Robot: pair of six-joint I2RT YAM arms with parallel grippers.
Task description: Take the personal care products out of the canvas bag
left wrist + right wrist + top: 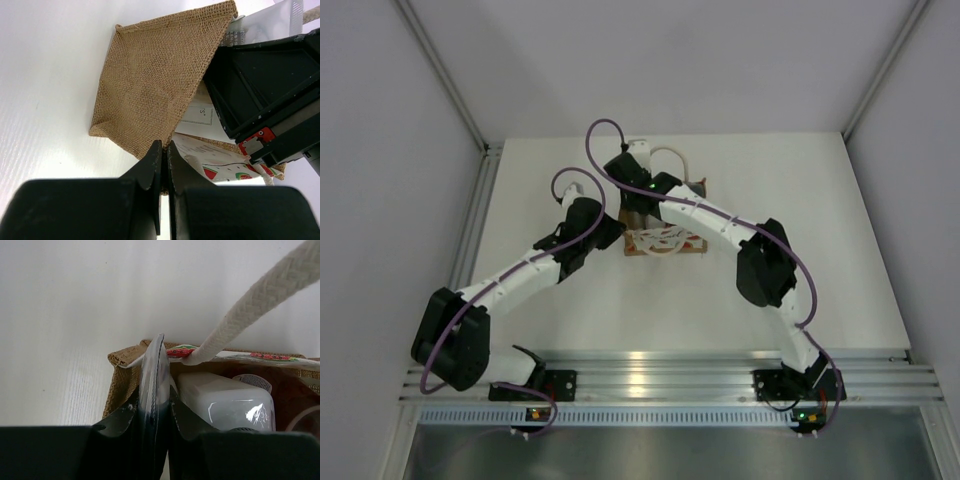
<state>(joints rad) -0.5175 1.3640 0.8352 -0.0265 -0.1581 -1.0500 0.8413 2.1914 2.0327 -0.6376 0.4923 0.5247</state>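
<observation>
Your tan canvas bag (150, 95) stands upright on the table, its white-and-red front (220, 167) showing. Inside you see a pale translucent bottle (225, 402), and a flat translucent tube (152, 385) standing on edge at the mouth.

both arms reach in and meet near the middle. the left gripper (164, 165) is closed tight, fingers together. the right gripper (157, 390) is closed too, squeezing something thin and flat.

Left gripper (164, 165) pinched closed on the canvas bag (160, 85) edge, bag standing on white table (50, 75), right gripper's black body (265, 95) beside it
</observation>
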